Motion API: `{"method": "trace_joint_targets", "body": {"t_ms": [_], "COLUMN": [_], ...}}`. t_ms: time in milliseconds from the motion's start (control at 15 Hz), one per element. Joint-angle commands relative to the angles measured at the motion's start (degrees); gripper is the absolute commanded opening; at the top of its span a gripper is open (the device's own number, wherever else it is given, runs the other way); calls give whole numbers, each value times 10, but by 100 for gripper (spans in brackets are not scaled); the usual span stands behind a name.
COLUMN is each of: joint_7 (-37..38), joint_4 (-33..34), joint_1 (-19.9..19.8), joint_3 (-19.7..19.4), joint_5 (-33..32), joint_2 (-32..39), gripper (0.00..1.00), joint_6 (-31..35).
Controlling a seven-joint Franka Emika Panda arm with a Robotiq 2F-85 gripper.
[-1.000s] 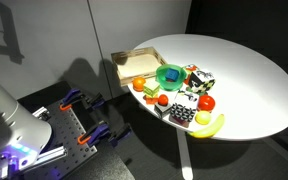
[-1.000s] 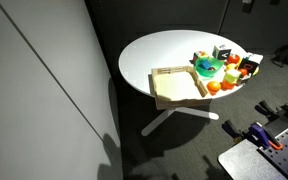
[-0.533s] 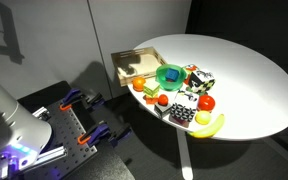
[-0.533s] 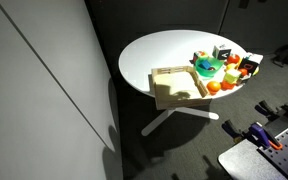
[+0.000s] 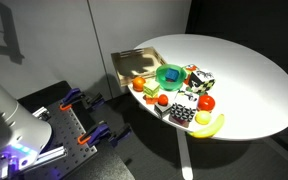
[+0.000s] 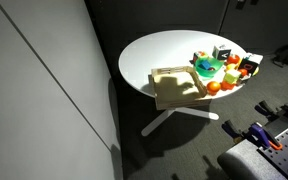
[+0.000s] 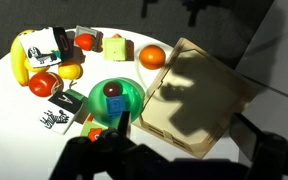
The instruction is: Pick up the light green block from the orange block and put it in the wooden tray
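The light green block [image 7: 116, 46] stands near the table's rim between a red ball and an orange ball, and shows in an exterior view [image 5: 149, 90]. I can make out the orange block under it. The wooden tray [image 7: 199, 95] lies empty at the table's edge, in both exterior views [image 5: 134, 64] [image 6: 177, 88], with the arm's shadow across it. My gripper [image 7: 184, 140] hangs high above the tray's near edge. Its dark fingers are wide apart and nothing is between them. The gripper is outside both exterior views.
A green bowl [image 7: 116, 97] beside the tray holds a blue block and a dark red ball. A banana [image 7: 22, 60], red and orange balls, and printed blocks crowd the table's rim. A bench with orange clamps [image 5: 79, 100] stands beside the round white table [image 5: 234, 70].
The arm's shadow has spread over the wooden tray, so the arm has moved over it. The objects on the table have not moved.
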Motion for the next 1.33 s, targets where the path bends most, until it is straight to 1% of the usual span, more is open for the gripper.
{"method": "trace_joint_targets", "body": {"t_ms": [0, 133, 267, 800, 1000, 1267], "joint_7": [-18, -15, -5, -5, -2, -15], "joint_4": [-14, -15, -13, -14, -12, -12], "joint_1": [-7, -10, -8, -9, -15, -24], "joint_3": [-13, -17, -14, -16, -20, -28], "joint_5": [-6, -7, 0, 0, -9, -14], "joint_2": [14, 23, 25, 30, 54, 93], "gripper": [100, 100, 100, 100, 100, 100], "joint_6": [57, 63, 52, 52, 61, 83]}}
